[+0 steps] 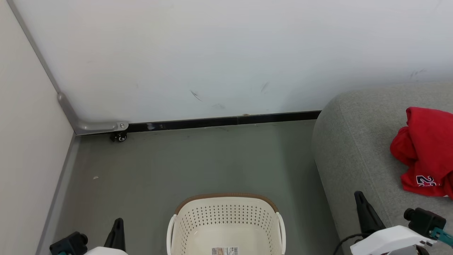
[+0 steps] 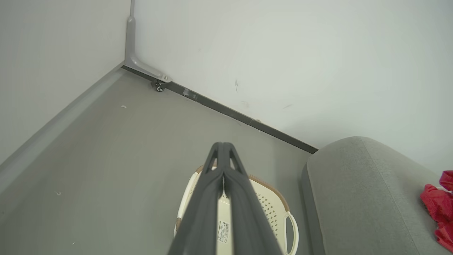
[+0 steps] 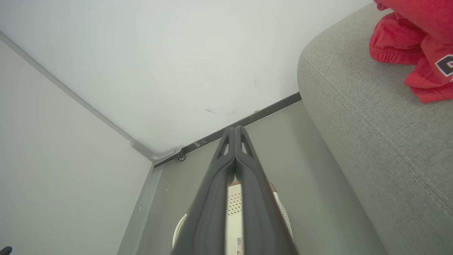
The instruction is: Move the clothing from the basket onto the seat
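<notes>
The left gripper sits low at 7 o'clock in the head view, its dark fingers pointing up toward 12 beside the basket. The right gripper sits at 5 o'clock, leaning slightly toward 11, with its white wrist housing over the near edge of the seat. Both hang in the air and touch nothing.

In each wrist view the arm's two fingers rise from 6 o'clock and meet at the tips, leaving a thin slit lower down. Both sets of jaws are closed together with nothing between them.

The clothing lies in a crumpled red heap on top of the seat at 3 o'clock in the head view, well apart from the basket. Part of its dark number print faces up near its lower edge. The basket stands on the grey floor at 6 o'clock, just left of the seat's rounded corner.

The head view looks down into the basket, showing its perforated far wall, brown rim and a printed label on its pale bottom. The left wrist view has the basket behind the fingers, with one white side handle at 5 o'clock and a sliver of red at 4. The right wrist view brings the heap close at 1 o'clock, showing a gathered hem. All three views take in the white wall, the dark skirting strip and a small caster in the corner.
</notes>
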You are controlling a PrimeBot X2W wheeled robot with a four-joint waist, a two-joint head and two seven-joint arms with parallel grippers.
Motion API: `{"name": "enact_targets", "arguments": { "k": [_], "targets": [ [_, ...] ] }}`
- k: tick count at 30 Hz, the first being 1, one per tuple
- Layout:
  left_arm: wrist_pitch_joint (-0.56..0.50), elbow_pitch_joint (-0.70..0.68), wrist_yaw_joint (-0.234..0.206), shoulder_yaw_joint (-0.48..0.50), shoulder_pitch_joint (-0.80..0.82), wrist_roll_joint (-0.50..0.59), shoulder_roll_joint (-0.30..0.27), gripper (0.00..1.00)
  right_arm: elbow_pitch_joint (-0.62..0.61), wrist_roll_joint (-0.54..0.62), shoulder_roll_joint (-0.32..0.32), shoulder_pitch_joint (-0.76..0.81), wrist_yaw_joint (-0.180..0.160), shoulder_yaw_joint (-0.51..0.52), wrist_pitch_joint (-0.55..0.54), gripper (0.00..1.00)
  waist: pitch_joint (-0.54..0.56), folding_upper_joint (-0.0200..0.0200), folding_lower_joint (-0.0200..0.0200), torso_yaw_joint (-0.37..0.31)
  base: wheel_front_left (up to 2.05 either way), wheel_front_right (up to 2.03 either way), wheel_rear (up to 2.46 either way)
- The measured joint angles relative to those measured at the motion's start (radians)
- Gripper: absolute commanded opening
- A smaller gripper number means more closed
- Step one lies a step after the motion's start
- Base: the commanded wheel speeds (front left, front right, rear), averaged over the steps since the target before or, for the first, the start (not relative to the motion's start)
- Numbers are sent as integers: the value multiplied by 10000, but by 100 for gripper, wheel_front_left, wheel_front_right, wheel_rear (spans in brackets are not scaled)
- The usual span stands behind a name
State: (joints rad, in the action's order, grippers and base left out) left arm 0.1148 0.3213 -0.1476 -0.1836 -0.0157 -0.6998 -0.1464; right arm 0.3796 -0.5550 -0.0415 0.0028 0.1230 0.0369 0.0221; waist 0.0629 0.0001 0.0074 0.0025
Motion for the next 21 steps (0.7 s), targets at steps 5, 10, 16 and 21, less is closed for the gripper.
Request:
{"name": "enact_targets", "arguments": {
  "k": [5, 10, 16, 21],
  "targets": [
    [-178, -33, 169, 198, 10, -606, 65, 0, -144, -696, 2, -72, 0, 134, -107, 0, -5, 0, 48, -4, 0, 0, 0],
    [-332, -71, 347, 382, 14, -1237, 171, 0, -196, -1430, 2, -73, 0, 213, -224, 0, -2, 0, 85, -7, 0, 0, 0],
    [-541, -121, 598, 612, 44, -1977, 247, 0, -270, -2286, 4, -73, 0, 272, -328, 0, -12, 0, 100, -11, 0, 0, 0],
    [-669, -150, 704, 757, 135, -2479, 299, 0, -309, -2861, 4, -75, 0, 314, -414, 0, -38, 0, 95, -12, 0, 0, 0]
  ]
}}
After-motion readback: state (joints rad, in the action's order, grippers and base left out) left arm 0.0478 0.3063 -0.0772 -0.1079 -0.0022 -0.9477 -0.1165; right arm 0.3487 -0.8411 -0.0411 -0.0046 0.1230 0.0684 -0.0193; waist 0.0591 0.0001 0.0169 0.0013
